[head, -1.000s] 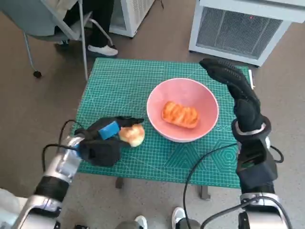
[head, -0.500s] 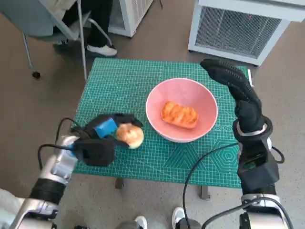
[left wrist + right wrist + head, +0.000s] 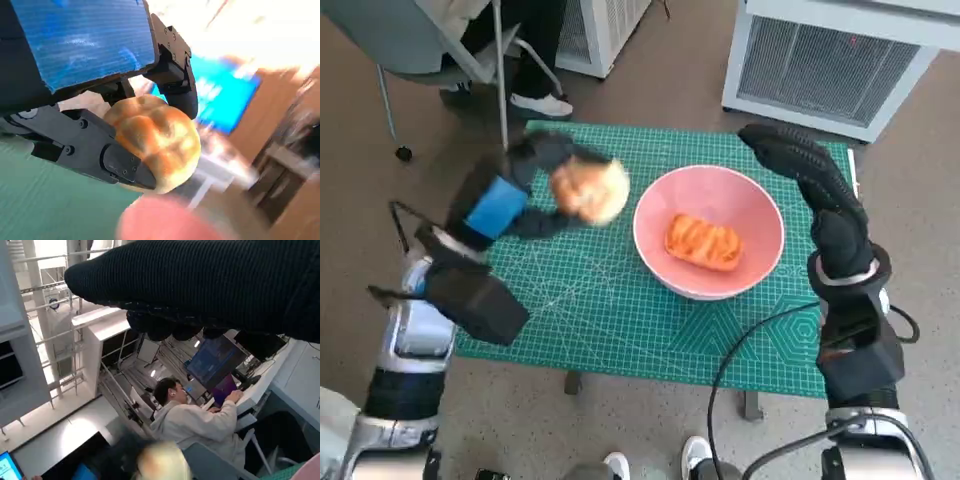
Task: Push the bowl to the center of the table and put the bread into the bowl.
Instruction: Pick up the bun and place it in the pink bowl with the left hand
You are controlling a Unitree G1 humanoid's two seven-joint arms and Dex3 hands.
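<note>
bread roll (image 3: 590, 191), round and golden, is sitting in the grip of the left hand (image 3: 515, 190) at the upper left of the head view, raised above the green cutting mat (image 3: 590, 310) that is covering the table. in the left wrist view the black fingers (image 3: 120, 162) are closing around the roll (image 3: 157, 140) on two sides, holding it firmly. pink bowl (image 3: 709, 232) is resting at the centre of the head view, roughly mid-table, and a second, glazed oblong bread (image 3: 701, 241) is already lying inside it. the roll is hanging just beside the bowl's left rim, not yet over the opening. right hand (image 3: 807, 175) in its knitted glove is reaching along the right side of the head view, near the bowl's far right rim; it is holding nothing, with its fingers stretched out rather than curled, and whether it is touching the rim cannot be told. a person at a desk is showing in the right wrist view, and a white appliance (image 3: 840, 60) is standing at the upper right on the floor. judged from this layout, the push appears done and one piece is in; carrying the roll over the bowl and releasing it is what is remaining.
</note>
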